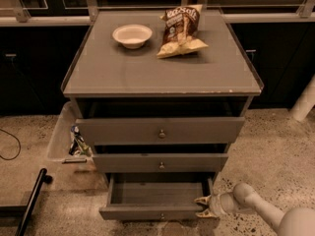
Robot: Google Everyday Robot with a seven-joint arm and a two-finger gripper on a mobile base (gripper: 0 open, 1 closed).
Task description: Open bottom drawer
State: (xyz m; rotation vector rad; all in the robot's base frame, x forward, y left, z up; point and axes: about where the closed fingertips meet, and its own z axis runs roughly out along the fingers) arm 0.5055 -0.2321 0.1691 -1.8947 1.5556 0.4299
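The bottom drawer (142, 213) of the grey cabinet (162, 77) is pulled well out, and its plain grey inside shows empty. Its small round knob (162, 215) sits at the centre of the slim front. My gripper (202, 207) reaches in from the lower right on a pale arm (256, 208) and sits at the right end of the drawer front, touching it. Its two fingers stand apart, one above the other. The two taller drawers above, middle (160, 162) and top (160, 130), each stand slightly out.
A white bowl (132, 35) and a chip bag (181, 31) lie on the cabinet top. A clear bin (69, 139) with items stands left of the cabinet. A black bar (32, 200) lies on the speckled floor at lower left. Dark cabinets line the back.
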